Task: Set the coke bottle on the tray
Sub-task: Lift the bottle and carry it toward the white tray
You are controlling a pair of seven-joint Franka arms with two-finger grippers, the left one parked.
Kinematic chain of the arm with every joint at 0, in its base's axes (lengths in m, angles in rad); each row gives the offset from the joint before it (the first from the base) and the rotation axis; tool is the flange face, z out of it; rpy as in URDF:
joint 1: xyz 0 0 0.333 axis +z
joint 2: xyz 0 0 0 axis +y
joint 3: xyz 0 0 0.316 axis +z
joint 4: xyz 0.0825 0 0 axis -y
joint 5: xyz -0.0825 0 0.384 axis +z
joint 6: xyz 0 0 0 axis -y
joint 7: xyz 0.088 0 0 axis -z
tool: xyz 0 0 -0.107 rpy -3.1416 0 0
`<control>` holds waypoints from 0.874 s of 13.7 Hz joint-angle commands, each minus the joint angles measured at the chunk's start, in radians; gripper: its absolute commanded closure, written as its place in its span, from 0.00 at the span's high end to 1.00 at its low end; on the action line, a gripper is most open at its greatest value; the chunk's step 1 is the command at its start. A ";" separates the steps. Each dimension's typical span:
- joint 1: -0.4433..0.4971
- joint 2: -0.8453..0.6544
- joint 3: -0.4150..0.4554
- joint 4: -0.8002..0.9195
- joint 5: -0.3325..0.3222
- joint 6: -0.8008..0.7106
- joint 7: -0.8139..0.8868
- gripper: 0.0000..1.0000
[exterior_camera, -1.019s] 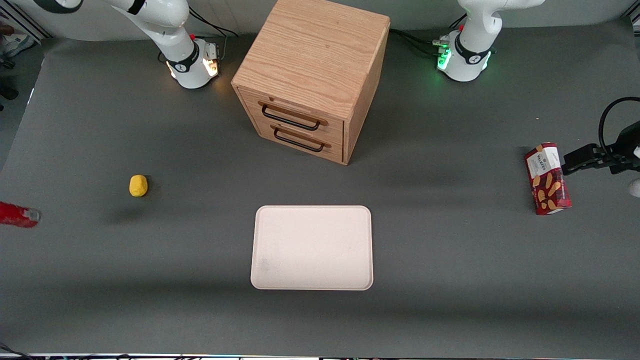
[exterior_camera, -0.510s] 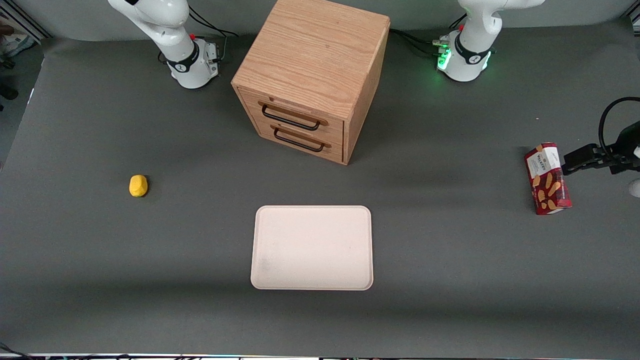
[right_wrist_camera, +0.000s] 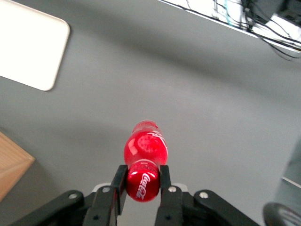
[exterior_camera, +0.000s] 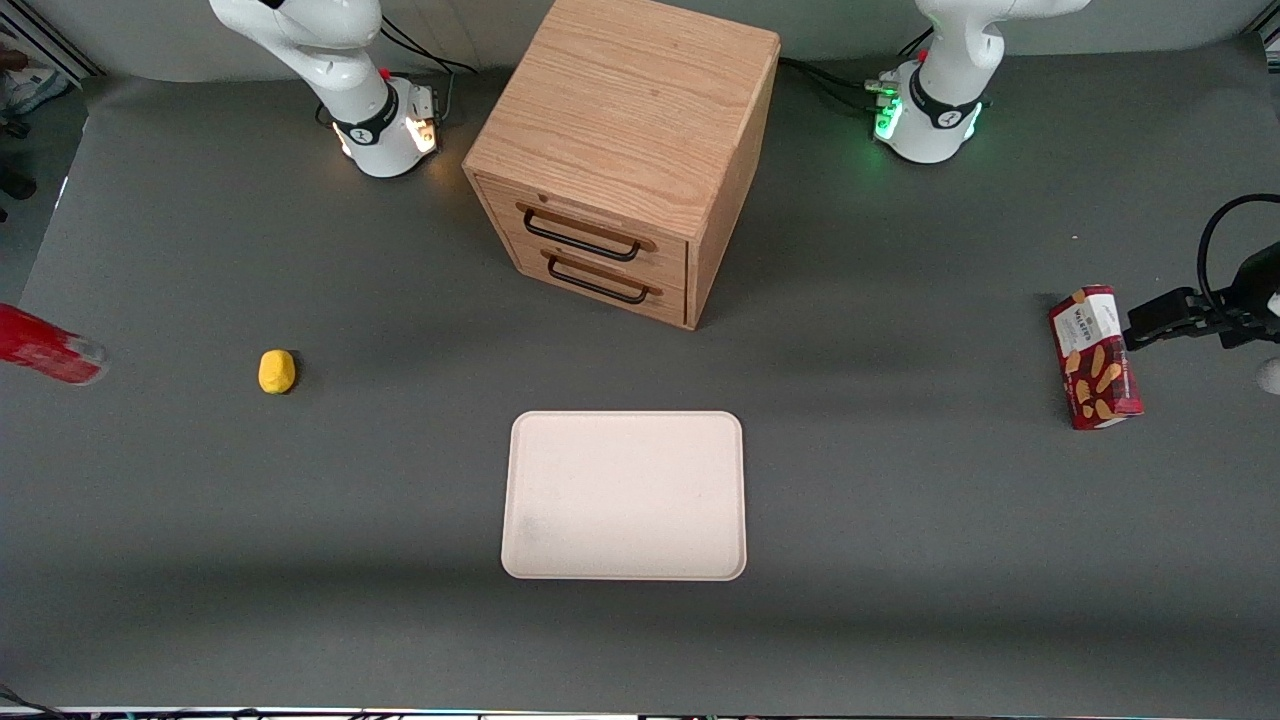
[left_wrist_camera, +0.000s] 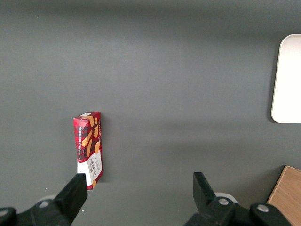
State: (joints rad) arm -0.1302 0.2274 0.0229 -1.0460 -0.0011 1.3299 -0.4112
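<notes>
Front view
coke bottle: at the frame's nine o'clock edge, toward the working arm's end of the worktop; lying near-horizontal, its silvery-grey end pointing toward the lemon; only partly in frame, and whether it hangs above the surface cannot be told here.
tray: flat on the worktop, at six o'clock from the wooden cabinet, in front of its two drawers; nothing lies on it; well apart from the bottle.
lemon: small and yellow, on the worktop between the bottle and the tray, near the bottle.
biscuit box: red, toward the parked arm's end.

Right wrist view
gripper: clenched on the coke bottle, one finger pressed to each side of the red body near the white lettering.
bottle's position: held above the grey worktop, apart from it, with a soft shadow below.
tray: two rounded corners visible, well apart from the bottle.
cabinet: a wooden corner at the frame's edge.

Left wrist view
biscuit box: lying on the worktop.
tray: a pale edge at three o'clock.
</notes>
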 commanded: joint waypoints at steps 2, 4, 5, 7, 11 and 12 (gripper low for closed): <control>0.177 0.030 -0.012 0.001 0.068 -0.002 0.309 0.00; 0.280 0.055 -0.011 0.007 0.073 0.018 0.490 0.00; 0.325 0.062 -0.011 0.007 0.076 0.040 0.573 0.00; 0.420 0.092 -0.011 0.009 0.076 0.090 0.737 0.00; 0.559 0.127 -0.012 0.012 0.076 0.172 0.986 0.00; 0.573 0.129 -0.012 0.011 0.076 0.181 1.009 0.00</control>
State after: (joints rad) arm 0.4173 0.3493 0.0272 -1.0577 0.0577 1.4942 0.5308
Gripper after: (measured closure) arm 0.687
